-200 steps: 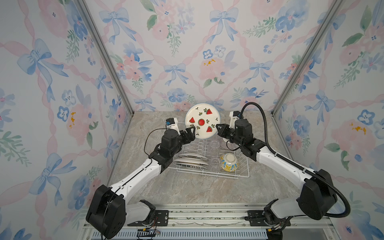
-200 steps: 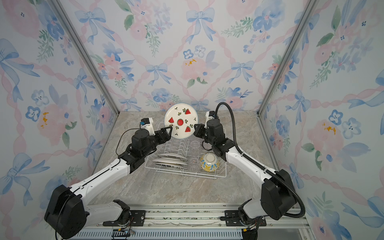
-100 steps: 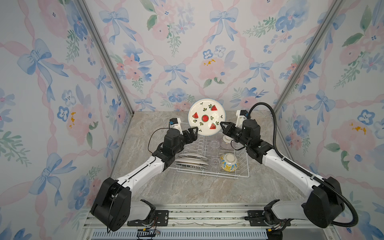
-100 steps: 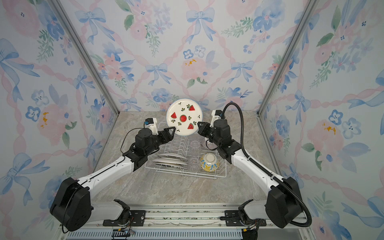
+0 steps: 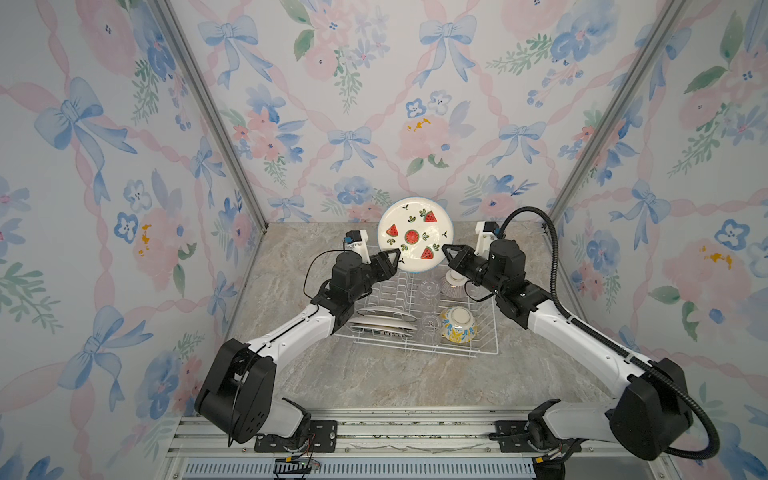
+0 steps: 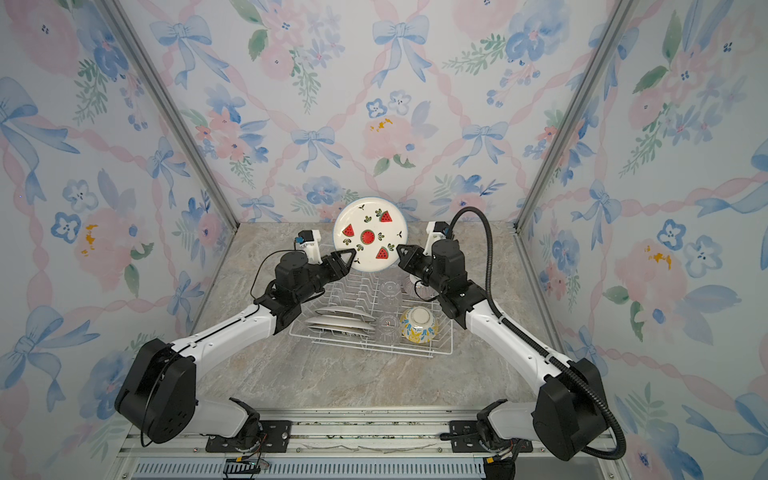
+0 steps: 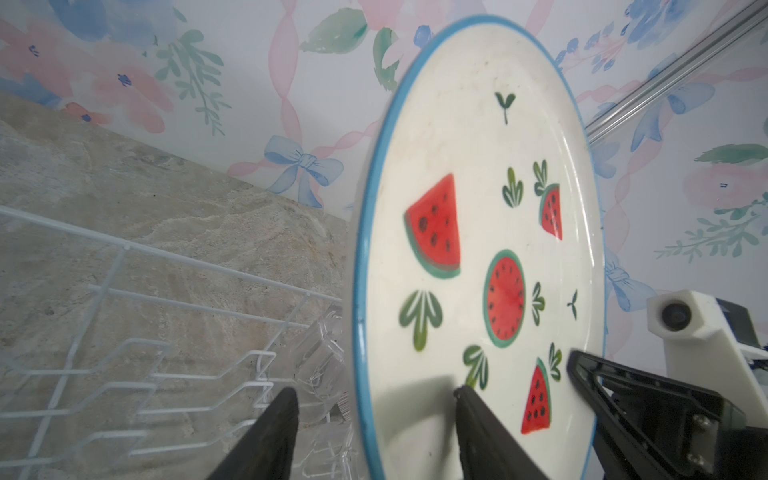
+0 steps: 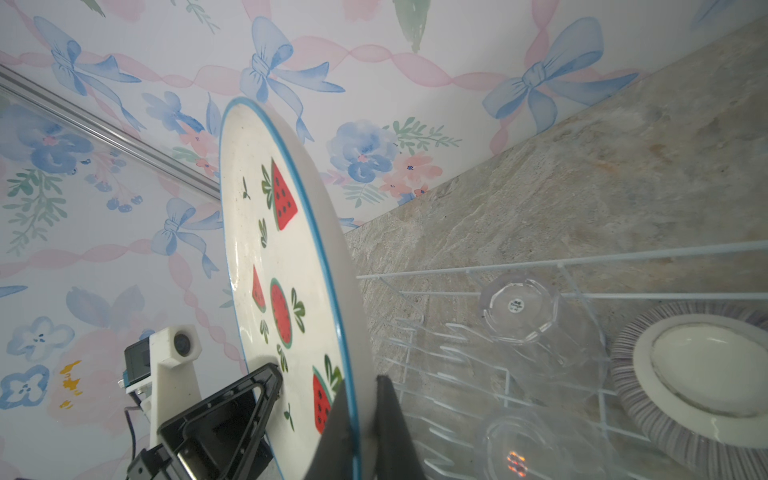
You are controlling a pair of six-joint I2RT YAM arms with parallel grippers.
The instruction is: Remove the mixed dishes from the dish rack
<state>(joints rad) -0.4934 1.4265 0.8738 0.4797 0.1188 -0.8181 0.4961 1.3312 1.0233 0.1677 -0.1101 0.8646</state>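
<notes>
Dish rack (image 5: 401,286) sits on marbled tabletop (image 5: 374,382) between floral walls (image 5: 374,104).

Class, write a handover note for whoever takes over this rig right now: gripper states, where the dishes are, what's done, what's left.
Right gripper: shut on the watermelon plate at its rim, holding it upright above the dish rack.
Left gripper: open, jaws straddling the opposite rim, not closed on it.
In the rack: three plates, two glass cups, striped bowl and floral bowl, both upside down.
Done: one plate lifted out. Left: set it down, then unload the other seven.
</notes>
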